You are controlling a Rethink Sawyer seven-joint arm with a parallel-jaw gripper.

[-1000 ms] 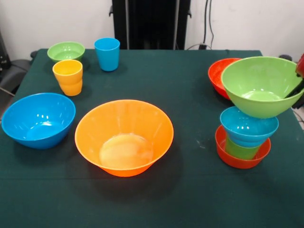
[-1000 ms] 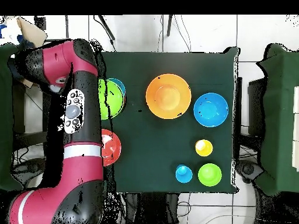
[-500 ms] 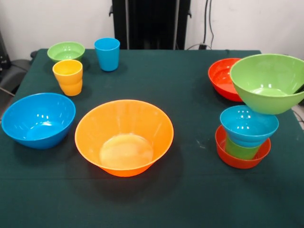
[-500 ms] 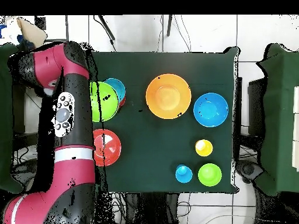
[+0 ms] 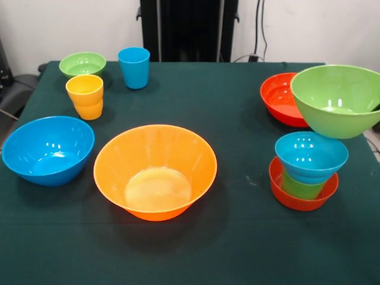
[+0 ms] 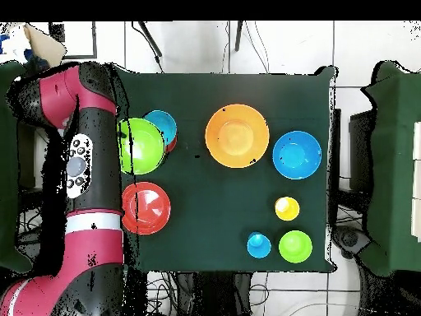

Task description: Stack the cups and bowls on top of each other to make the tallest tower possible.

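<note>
While being held aloft beside the tower (image 5: 306,172) | big green bowl (image 5: 337,100) is looking light, glossy (slippery) | rim is being judged best hold | gripper is closed on it

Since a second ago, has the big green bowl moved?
Yes. In the front view the big green bowl has shifted right and up, off the small blue bowl on the tower, uncovering more of the red bowl behind.

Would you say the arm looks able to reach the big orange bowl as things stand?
Probably not straight away: the arm seems busy with the large green bowl, held in the air above the table. Otherwise the orange bowl stands in the open, nothing over or against it.
</note>
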